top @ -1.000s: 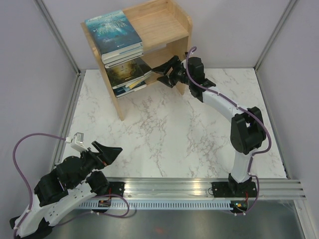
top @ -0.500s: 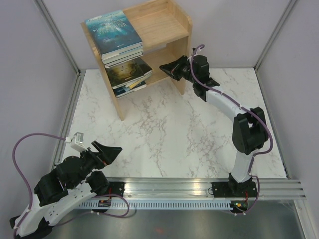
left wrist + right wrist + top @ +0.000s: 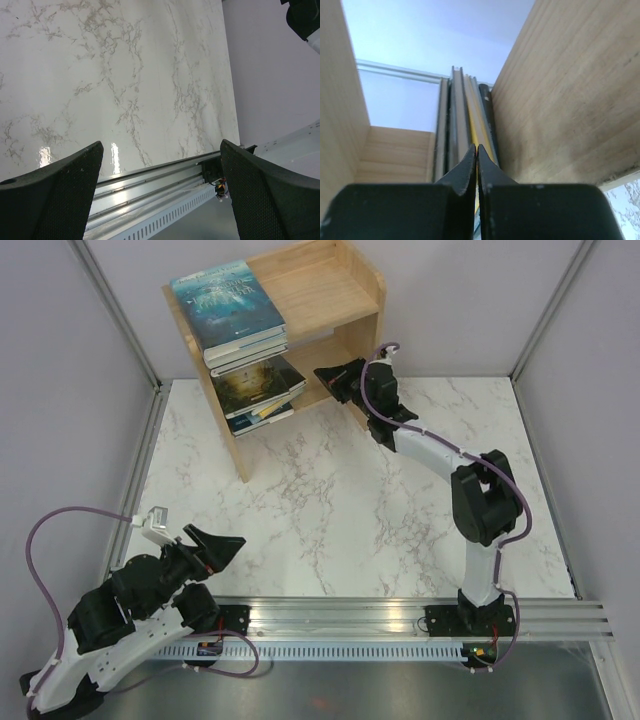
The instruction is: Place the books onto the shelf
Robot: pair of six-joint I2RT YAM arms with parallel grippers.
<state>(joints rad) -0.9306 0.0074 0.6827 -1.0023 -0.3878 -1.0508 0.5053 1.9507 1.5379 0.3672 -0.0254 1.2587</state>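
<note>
Pale-wood two-tier shelf [image 3: 322,285], upper centre, holds large hardcover books [image 3: 225,297]. I see right gripper [image 3: 324,373] fingers together, left gripper [image 3: 215,538] fingers apart.

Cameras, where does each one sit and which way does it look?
Top: above and behind, looking down at table, shelf, books; left arm and right arm show.
Left wrist: on the left arm, facing table and rail; open left gripper shows.
Right wrist: on the right arm, facing books inside the shelf; shut right gripper shows.
Shared: top and right wrist see shelf and books.
</note>
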